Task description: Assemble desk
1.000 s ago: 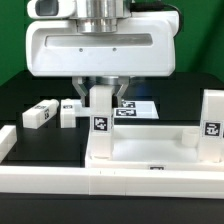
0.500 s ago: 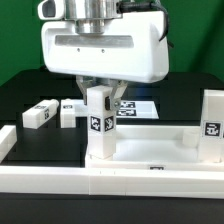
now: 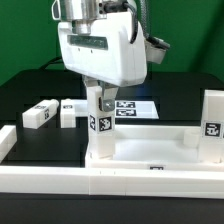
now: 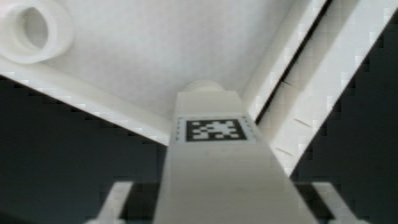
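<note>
The white tray-like tabletop (image 3: 150, 175) lies at the front. One white leg (image 3: 97, 140) with a tag stands upright in its corner on the exterior view's left. My gripper (image 3: 100, 98) reaches down over that leg's top, one finger on each side. In the wrist view the leg (image 4: 217, 150) runs between the fingers of the gripper (image 4: 217, 203), with the jaws closed on it. A second leg (image 3: 211, 125) stands upright in the corner on the exterior view's right. A round hole (image 4: 32, 35) shows in the tabletop (image 4: 160, 60).
Two loose legs (image 3: 38, 114) (image 3: 68, 110) lie on the black table toward the exterior view's left. The marker board (image 3: 137, 108) lies behind the held leg. White border rails (image 3: 40, 186) run along the front and left.
The gripper's body has turned over the leg and now looks narrower in the exterior view. The leg has stayed upright in its corner.
</note>
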Available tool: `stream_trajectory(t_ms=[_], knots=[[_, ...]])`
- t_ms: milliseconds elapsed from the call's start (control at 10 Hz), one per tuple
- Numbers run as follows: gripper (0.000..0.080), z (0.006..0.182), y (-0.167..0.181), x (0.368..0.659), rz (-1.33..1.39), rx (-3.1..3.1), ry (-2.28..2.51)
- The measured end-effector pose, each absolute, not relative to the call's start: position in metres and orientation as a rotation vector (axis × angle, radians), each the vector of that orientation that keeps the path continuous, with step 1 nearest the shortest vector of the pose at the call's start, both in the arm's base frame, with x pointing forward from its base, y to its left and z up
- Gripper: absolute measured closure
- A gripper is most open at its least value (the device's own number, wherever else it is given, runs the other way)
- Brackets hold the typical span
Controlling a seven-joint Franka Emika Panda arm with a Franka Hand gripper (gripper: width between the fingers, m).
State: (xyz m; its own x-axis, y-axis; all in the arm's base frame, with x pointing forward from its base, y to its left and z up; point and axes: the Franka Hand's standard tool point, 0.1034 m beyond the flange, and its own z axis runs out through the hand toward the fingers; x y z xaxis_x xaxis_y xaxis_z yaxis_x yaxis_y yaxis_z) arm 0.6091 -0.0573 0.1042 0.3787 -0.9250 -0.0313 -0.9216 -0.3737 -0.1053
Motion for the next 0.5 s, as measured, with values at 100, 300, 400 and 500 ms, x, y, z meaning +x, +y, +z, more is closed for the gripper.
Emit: stream_trajectory(t_ms=[100, 300, 400, 500], knots=[[0.0489, 0.1042, -0.0575, 0.6091, -0.054, -2.565, 1.627], [0.0266, 0.1043, -0.0577, 0.6092, -0.066, -2.665, 1.462], [0.0185, 0.1042, -0.0573, 0.6092, -0.073, -2.732, 1.339], [0.0161, 0.1042, -0.0563, 0.6093, -0.078, -2.784, 1.233]])
